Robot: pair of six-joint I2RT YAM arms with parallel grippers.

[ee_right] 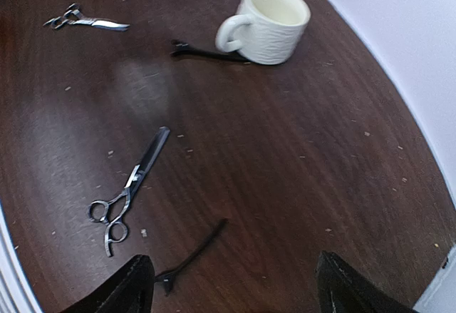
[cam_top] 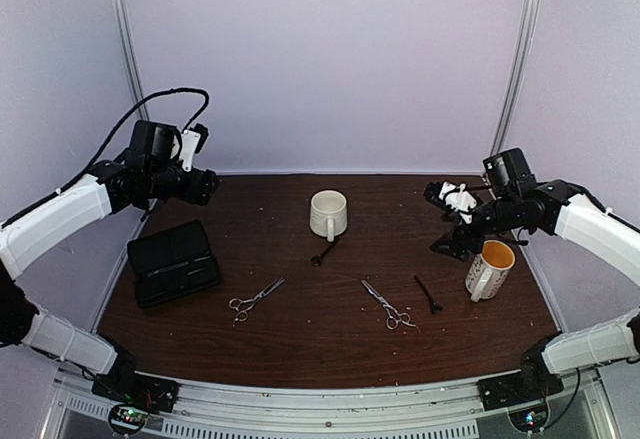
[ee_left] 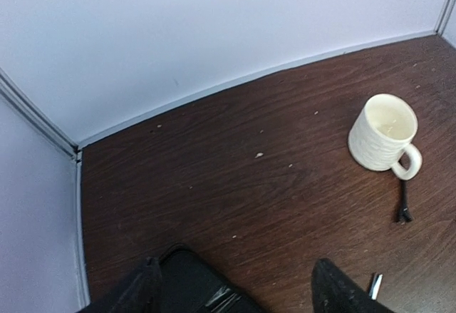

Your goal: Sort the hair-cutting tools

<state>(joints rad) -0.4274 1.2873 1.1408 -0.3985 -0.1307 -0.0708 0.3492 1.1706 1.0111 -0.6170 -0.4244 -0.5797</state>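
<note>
Two silver scissors lie on the brown table: one left of centre (cam_top: pixel 254 300), also in the right wrist view (ee_right: pixel 85 21), one right of centre (cam_top: pixel 388 306), also in the right wrist view (ee_right: pixel 128 188). One black hair clip (cam_top: pixel 324 253) lies by the white mug (cam_top: pixel 328 213); it shows in both wrist views (ee_left: pixel 404 207) (ee_right: pixel 206 53). The other clip (cam_top: pixel 429 294) lies near the yellow-lined mug (cam_top: pixel 490 267) and below my right gripper (ee_right: pixel 189 258). My left gripper (ee_left: pixel 235 284) is open, high at the back left over the case. My right gripper (ee_right: pixel 231 284) is open, raised at the right.
A flat black case (cam_top: pixel 173 261) lies at the left; its corner shows in the left wrist view (ee_left: pixel 192 284). The white mug shows in both wrist views (ee_left: pixel 383 135) (ee_right: pixel 269 22). White walls close the back and sides.
</note>
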